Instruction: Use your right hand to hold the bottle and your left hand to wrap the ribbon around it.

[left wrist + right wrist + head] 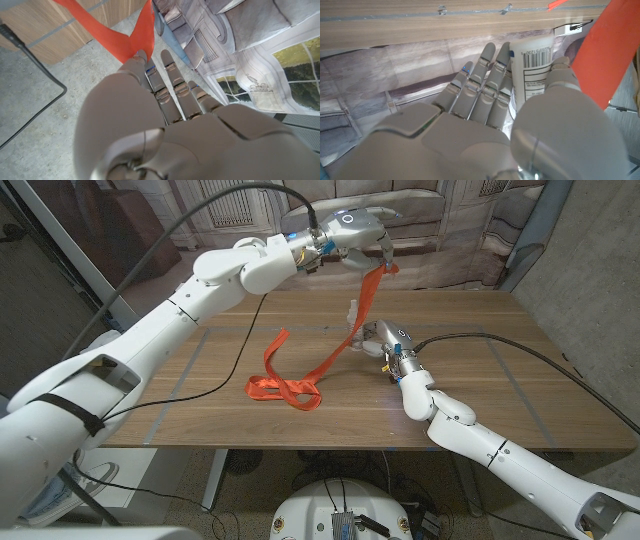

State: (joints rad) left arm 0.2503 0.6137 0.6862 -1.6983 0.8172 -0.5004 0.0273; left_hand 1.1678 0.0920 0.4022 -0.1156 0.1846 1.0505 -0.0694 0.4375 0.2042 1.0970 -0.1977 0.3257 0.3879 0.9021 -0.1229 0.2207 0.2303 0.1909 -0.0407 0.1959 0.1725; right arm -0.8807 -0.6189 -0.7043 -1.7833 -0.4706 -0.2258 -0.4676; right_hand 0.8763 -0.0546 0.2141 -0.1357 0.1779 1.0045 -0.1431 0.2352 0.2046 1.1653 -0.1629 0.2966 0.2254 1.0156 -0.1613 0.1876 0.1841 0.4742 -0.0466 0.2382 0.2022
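Note:
A small white bottle (356, 317) with a barcode label (534, 70) is held above the wooden table (480, 370). My right hand (383, 343) grips it between thumb (565, 85) and fingers (485, 85). An orange ribbon (330, 360) rises from a loose heap (290, 391) on the table, passes beside the bottle and climbs to my left hand (355, 225). That hand is raised above the table's far edge and pinches the ribbon's end (135, 35) between thumb and fingertips (142, 57). In the right wrist view the ribbon (605, 55) runs close alongside the bottle.
A black cable (200, 385) trails across the table's left part, and another (500, 340) runs along my right arm. A printed backdrop (450, 220) hangs behind the table's far edge. Tape lines (180, 375) mark the tabletop.

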